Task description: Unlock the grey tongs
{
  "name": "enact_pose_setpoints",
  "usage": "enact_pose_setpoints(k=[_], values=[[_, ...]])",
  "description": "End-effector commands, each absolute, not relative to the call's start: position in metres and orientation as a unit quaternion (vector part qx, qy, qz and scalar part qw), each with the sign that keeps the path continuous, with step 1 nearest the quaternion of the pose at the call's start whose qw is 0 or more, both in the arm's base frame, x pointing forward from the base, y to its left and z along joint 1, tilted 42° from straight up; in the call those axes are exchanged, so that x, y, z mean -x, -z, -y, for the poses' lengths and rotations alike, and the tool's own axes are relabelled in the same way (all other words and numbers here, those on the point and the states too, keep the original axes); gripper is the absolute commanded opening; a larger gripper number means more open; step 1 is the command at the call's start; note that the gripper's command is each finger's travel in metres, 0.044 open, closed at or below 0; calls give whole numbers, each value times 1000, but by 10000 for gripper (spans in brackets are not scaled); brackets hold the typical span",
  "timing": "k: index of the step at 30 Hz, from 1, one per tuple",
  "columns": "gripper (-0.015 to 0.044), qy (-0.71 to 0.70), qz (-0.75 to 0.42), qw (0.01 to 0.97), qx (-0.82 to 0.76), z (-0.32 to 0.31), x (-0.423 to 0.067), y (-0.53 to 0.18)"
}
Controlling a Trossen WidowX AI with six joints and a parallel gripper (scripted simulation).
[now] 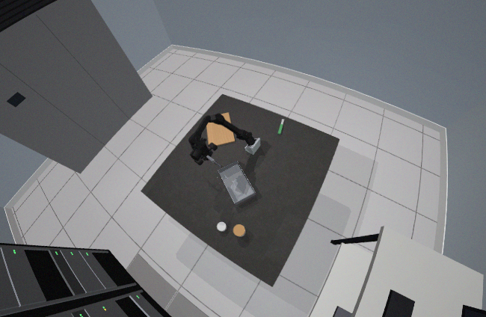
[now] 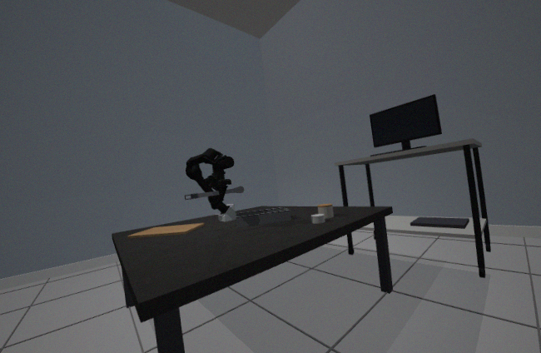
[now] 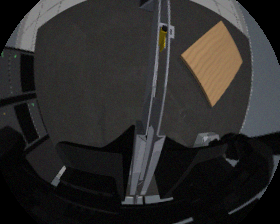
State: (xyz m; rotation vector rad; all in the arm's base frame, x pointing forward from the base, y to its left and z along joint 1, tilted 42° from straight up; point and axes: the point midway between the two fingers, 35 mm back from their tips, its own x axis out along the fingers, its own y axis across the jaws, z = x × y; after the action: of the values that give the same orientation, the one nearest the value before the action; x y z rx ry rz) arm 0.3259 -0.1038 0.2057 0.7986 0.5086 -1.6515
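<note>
1. Above the table (image 2: 238,258), between the roasting tin (image 1: 237,182) and the wooden board (image 1: 219,134), the gripper (image 2: 218,192) is clamped on the grey tongs (image 2: 213,193)
2. The tongs hang nearly level, clear of the tin
3. Their arms lie together

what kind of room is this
Most likely a lab or server room, not a kitchen: tiled floor, a rack with green lights in one corner, and a desk with a monitor beside the arm's table.
</note>
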Motion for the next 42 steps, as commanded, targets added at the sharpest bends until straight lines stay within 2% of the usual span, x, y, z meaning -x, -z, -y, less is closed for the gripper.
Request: enact_pose_setpoints(k=[1, 26, 34, 42], values=[[-150, 721, -162, 556, -380, 109, -320, -212], [-150, 715, 206, 323, -585, 141, -281, -244], [-150, 714, 213, 315, -588, 144, -278, -245], [-150, 734, 172, 308, -580, 168, -255, -251]])
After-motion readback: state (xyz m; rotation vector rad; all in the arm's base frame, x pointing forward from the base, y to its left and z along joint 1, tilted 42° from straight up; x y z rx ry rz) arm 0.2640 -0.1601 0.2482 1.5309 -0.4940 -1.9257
